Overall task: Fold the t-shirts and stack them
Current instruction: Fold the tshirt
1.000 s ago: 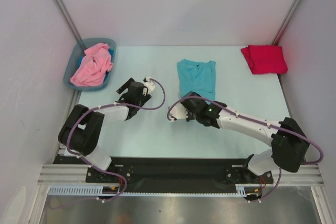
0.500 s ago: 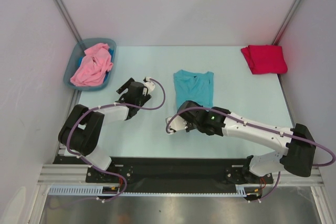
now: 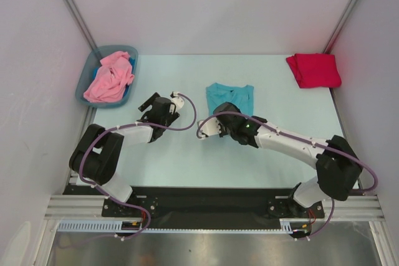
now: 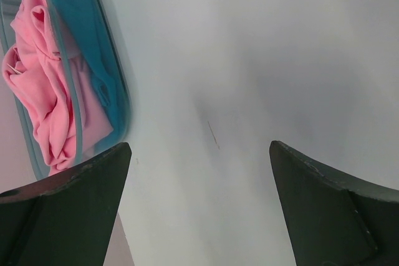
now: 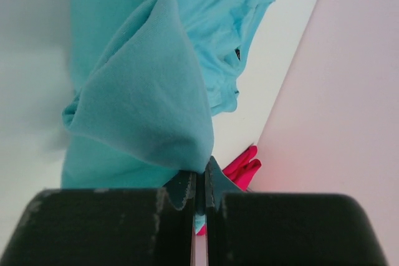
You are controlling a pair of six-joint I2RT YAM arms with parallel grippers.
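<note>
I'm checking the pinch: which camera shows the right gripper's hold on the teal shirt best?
Right wrist: close up, the right gripper is shut on a raised fold of the teal shirt. Top external shows the arm covering that pinch; left wrist does not show it.

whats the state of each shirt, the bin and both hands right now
teal t-shirt: partly folded on the table, one edge lifted and pinched by the right hand
red t-shirt: folded, lying flat at the far right corner
pink t-shirt: crumpled, unfolded, in the bin
bin: upright at the far left, holding the pink t-shirt
left hand: open, empty
right hand: shut on the teal t-shirt
</note>
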